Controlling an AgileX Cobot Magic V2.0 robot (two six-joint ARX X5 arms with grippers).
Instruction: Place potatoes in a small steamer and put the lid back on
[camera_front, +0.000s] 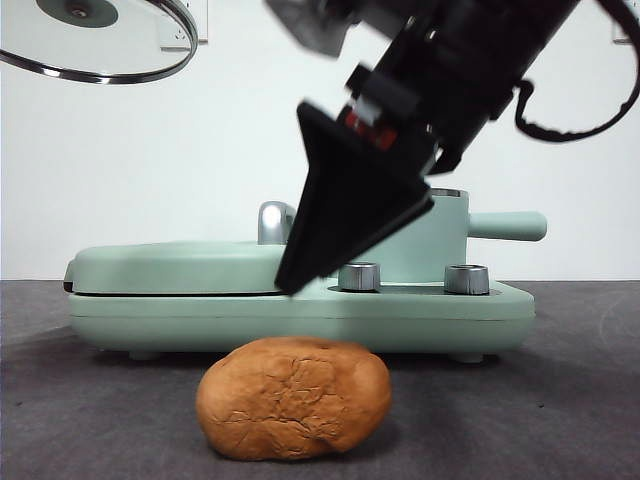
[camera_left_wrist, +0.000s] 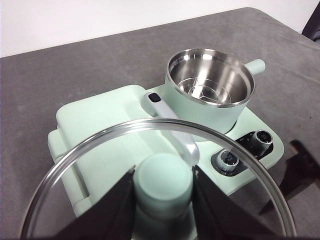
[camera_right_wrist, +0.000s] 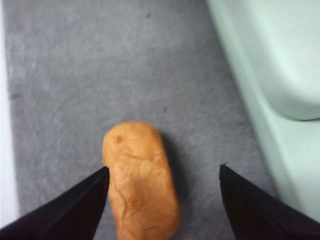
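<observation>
Left hand is clamped on the mint knob of the lid, holding the glass disc up in the air; in front view the lid hangs at approx 10–11 o'clock, well above everything else. Seen past the lid from the left wrist cam: the small steamer sits open on the mint-green cooker base, steel bowl bare inside, straight handle sticking out away from the griddle side, two silver dials on the base near it. Right hand comes in from approx 1 o'clock in front view, big & dark, jaws spread wide apart, tip low in front of the base, above the potato but not touching it. Potato lies on the grey table at 6 o'clock, just in front of the base, apart from it. Right wrist cam: potato lies betw the two open jaws, nearer one of them; base edge runs alongside.
</observation>
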